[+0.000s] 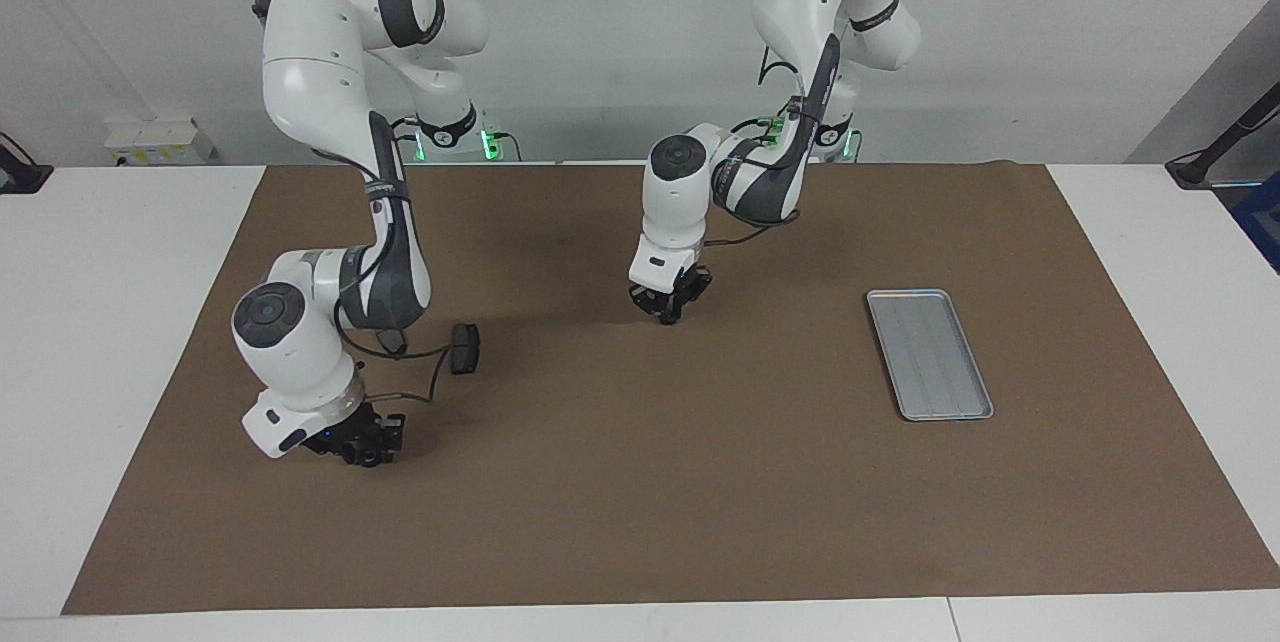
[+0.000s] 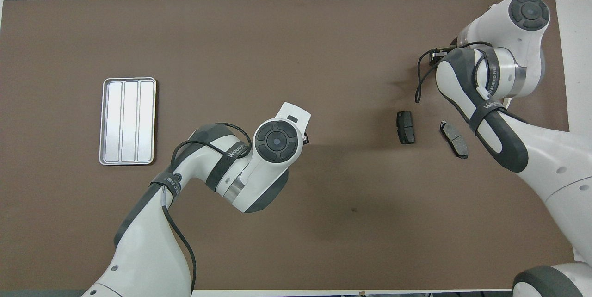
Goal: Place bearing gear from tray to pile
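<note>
The silver tray (image 1: 930, 354) lies on the brown mat toward the left arm's end, and nothing shows in it; it also shows in the overhead view (image 2: 127, 121). Two dark grey brake-pad plates (image 2: 405, 127) (image 2: 454, 139) lie toward the right arm's end. Both plates show in the facing view, one partly hidden by the right arm. The white half-ring bracket peeks out from under the right arm, and the bearing gear is out of sight. My left gripper (image 1: 668, 307) hangs low over bare mat in the middle, between tray and plates. My right gripper (image 1: 365, 447) is low over the mat at the right arm's end, beside the plates.
The brown mat (image 1: 640, 522) covers most of the white table. A cable (image 1: 400, 352) loops from the right wrist down beside the plate. The right arm's wrist (image 2: 527, 10) covers its own gripper in the overhead view.
</note>
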Available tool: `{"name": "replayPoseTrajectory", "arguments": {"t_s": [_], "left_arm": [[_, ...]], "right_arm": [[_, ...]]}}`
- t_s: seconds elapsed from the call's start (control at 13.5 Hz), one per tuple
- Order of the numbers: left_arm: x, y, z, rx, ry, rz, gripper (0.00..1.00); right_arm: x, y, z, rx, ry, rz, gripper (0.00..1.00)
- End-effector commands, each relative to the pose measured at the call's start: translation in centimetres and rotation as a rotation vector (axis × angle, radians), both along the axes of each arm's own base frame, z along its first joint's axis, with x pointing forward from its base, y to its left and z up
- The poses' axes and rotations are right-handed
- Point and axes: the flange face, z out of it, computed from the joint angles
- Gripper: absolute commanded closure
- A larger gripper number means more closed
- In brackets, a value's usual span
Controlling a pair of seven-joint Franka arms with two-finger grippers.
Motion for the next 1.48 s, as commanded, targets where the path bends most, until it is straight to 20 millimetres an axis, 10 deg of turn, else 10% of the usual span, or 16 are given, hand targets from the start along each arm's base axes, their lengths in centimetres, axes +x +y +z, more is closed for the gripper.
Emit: {"name": "replayPoseTrajectory", "arguments": {"t_s": [0.0,0.07,0.15,0.22,0.37,0.52,0.74,0.96,1.19,1.41], "left_arm": [[-0.7,0.2,-0.5,0.012,-0.021,0.0,1.0],[-0.7,0.2,-0.5,0.013,-0.02,0.0,1.0],[-0.5,0.1,-0.3,0.009,-0.025,0.0,0.39],[-0.3,0.1,-0.1,0.014,-0.021,0.001,0.0],[0.6,-0.2,2.3,0.034,-0.005,0.015,0.0],[2.6,0.9,9.8,0.053,-0.005,0.042,0.0],[6.7,9.4,18.2,0.044,-0.041,0.077,0.0],[8.8,21.9,24.4,0.064,-0.024,-0.007,0.0],[9.3,32.9,27.7,0.075,-0.015,-0.092,0.0],[9.2,38.4,28.9,0.067,-0.02,-0.107,0.0]], "right_arm": [[-1.4,2.1,5.5,-0.026,0.024,0.059,0.0],[-1.9,3.0,7.5,-0.042,0.031,0.074,0.0],[-2.6,4.1,9.5,-0.043,0.042,0.084,0.0],[-3.4,4.9,11.2,-0.038,0.06,0.075,0.0],[-5.3,7.1,14.3,-0.032,0.097,-0.025,0.0],[-7.4,10.8,17.0,-0.037,0.108,-0.094,0.0],[-10.1,17.8,18.8,-0.039,0.101,-0.255,0.0],[-13.9,27.0,17.0,0.067,0.106,-0.523,0.0],[-17.4,36.7,12.8,0.112,0.065,-0.633,0.0],[-20.5,40.7,8.8,0.113,0.045,-0.609,0.0]]}}
